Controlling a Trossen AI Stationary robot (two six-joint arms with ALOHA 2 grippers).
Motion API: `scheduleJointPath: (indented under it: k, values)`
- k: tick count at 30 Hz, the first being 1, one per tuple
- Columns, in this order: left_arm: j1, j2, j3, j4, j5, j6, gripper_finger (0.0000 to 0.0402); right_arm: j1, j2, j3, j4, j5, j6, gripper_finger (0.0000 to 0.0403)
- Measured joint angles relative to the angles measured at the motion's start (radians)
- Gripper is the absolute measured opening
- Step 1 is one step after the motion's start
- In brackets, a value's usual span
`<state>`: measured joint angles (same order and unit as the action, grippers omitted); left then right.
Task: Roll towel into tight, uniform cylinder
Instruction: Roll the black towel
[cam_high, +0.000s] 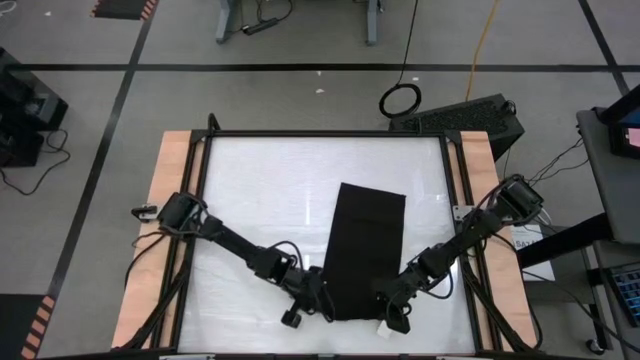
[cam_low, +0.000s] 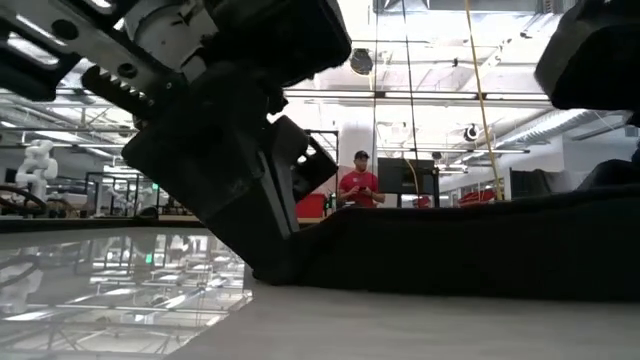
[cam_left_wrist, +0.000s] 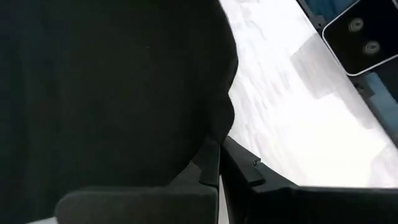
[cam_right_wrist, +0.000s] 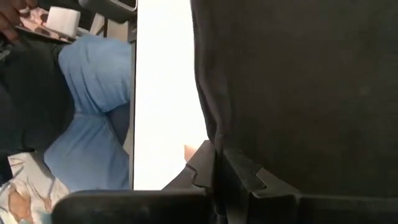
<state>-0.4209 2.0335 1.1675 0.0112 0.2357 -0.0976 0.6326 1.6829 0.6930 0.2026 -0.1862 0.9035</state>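
Black towel (cam_high: 367, 250) on a glossy white table (cam_high: 260, 190) edged in pale wood; dark arms; person (cam_low: 359, 186) beyond wears red.

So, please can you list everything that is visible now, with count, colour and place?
towel: one, black, folded into a long strip, lying on the table's middle toward the near edge.
table: one, white glossy top with wooden side strips, under both arms.
cable loop: one, black, on the floor beyond the table.
person: one, red shirt, standing far behind the table in the low view.
left gripper: one, black, shut on the towel at its near left corner.
right gripper: one, black, shut on the towel at its near right corner.
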Motion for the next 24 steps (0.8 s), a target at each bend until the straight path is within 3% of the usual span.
scheduleJointPath:
  k: [8,18,24]
  values:
    - [0.017,0.000,0.000,0.006,0.035,-0.117,0.0002,0.048,0.000,0.000,0.006,0.026,0.006,0.0007]
    - [0.016,-0.002,0.000,0.002,0.044,-0.132,0.0002,0.077,-0.004,0.000,0.010,0.109,-0.019,0.0010]
    - [0.022,-0.002,0.000,-0.001,0.056,-0.134,0.0002,0.076,-0.051,0.000,-0.022,0.175,-0.164,0.0081]
